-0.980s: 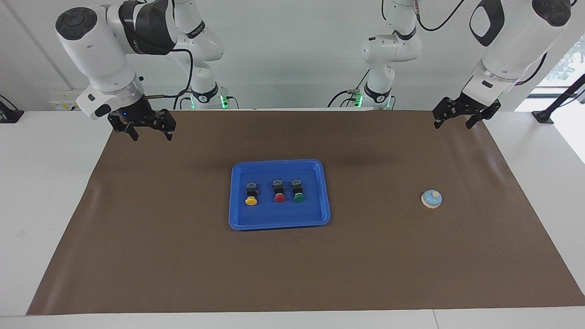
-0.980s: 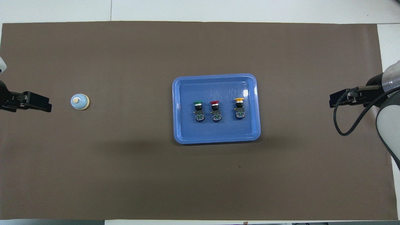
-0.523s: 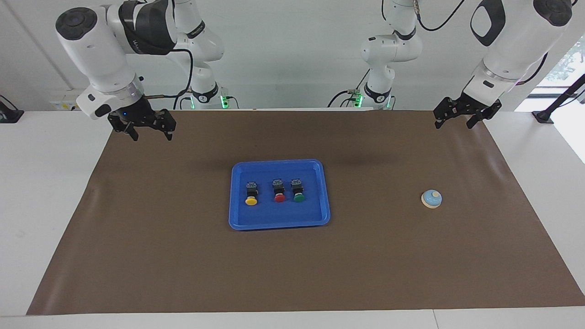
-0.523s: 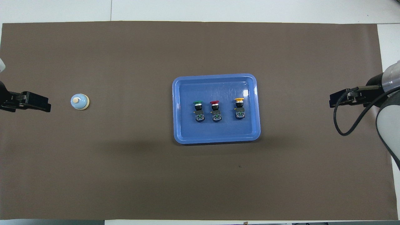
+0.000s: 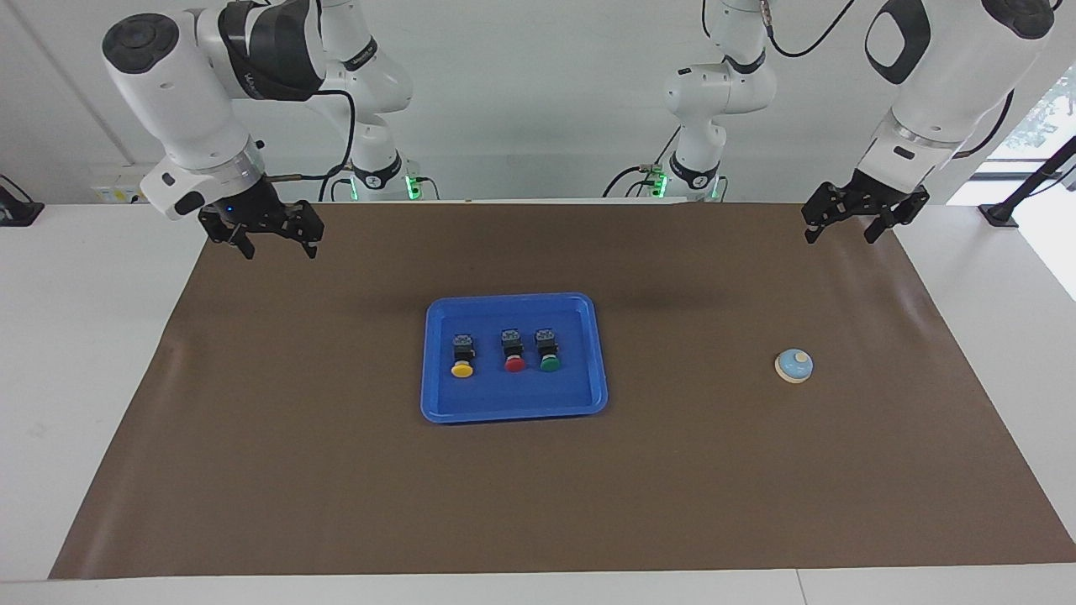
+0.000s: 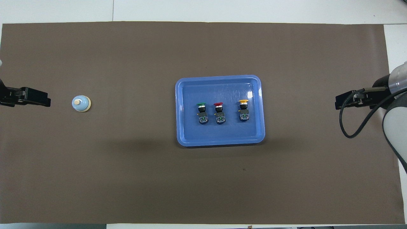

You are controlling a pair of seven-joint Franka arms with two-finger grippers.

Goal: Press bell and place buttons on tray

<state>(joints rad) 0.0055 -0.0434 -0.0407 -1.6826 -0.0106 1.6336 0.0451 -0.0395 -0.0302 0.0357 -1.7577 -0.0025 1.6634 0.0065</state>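
Brown matting covers the surface; yellow, red and green buttons already lie inside the blue tray at frame centre. At centre-right, the bell sits below the left tool, the nearer one, fingers spread and empty; the right tool, upper left, waits likewise spread.

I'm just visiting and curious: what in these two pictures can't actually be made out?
- Overhead view: the left gripper is cut by the picture's edge; its arm is out of frame.
- Overhead view: the right gripper shows, but only part of its arm.
- Both views: any markings on the buttons in the tray are too small.
- Whether the bell was rung: no sign.
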